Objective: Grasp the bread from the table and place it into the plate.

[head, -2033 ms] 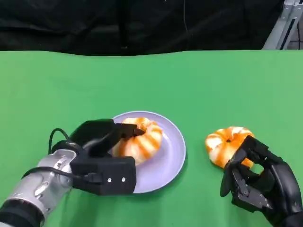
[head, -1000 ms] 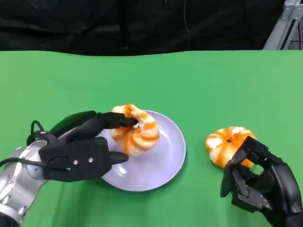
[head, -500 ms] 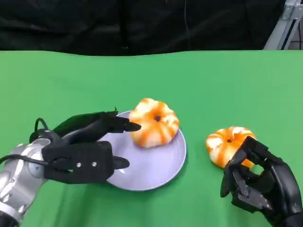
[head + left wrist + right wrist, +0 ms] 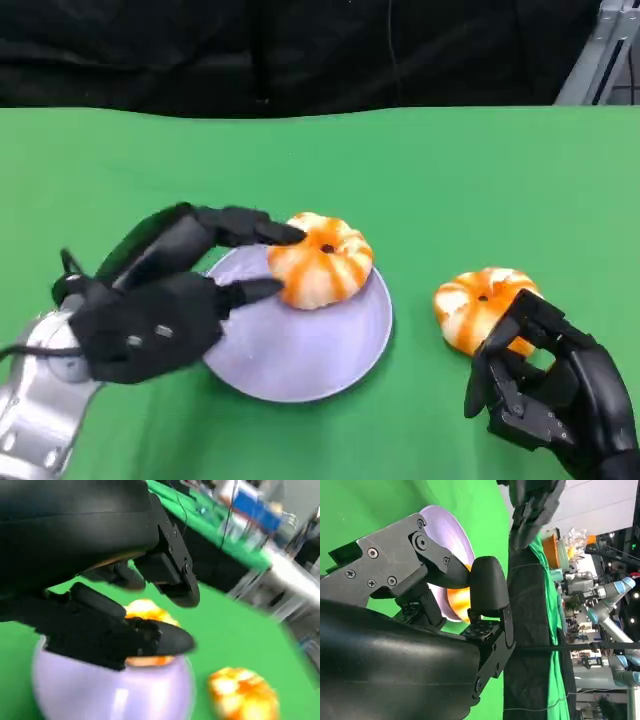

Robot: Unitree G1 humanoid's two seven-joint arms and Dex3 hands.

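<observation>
The left hand (image 4: 160,300) sits just left of the plate (image 4: 300,350), its fingers (image 4: 240,228) reaching over the plate's left rim toward the bread (image 4: 320,260). In the head view one finger is above the bread's upper left side and another lies just beside its lower left, yet the fingers look spread rather than wrapped around it, so the hand reads as open and not carrying anything. The left wrist view shows the same: dark fingers apart, the bread (image 4: 145,612) beyond them on the lilac plate (image 4: 100,695).

The bread rests on the far part of the plate, near its rim, upright with its dimple upward. A judgement: the placing step for this piece looks close to done, and the next move calls for drawing the left hand back from the plate without nudging the bread over the rim.

Right of the plate, well apart from it on the green tabletop (image 4: 450,180), lies a second bread (image 4: 480,300). The right hand (image 4: 550,390) is just beside it on the near side, fingers curled but holding nothing; whether they touch that bread cannot be told. Grasping it would be the following step.
</observation>
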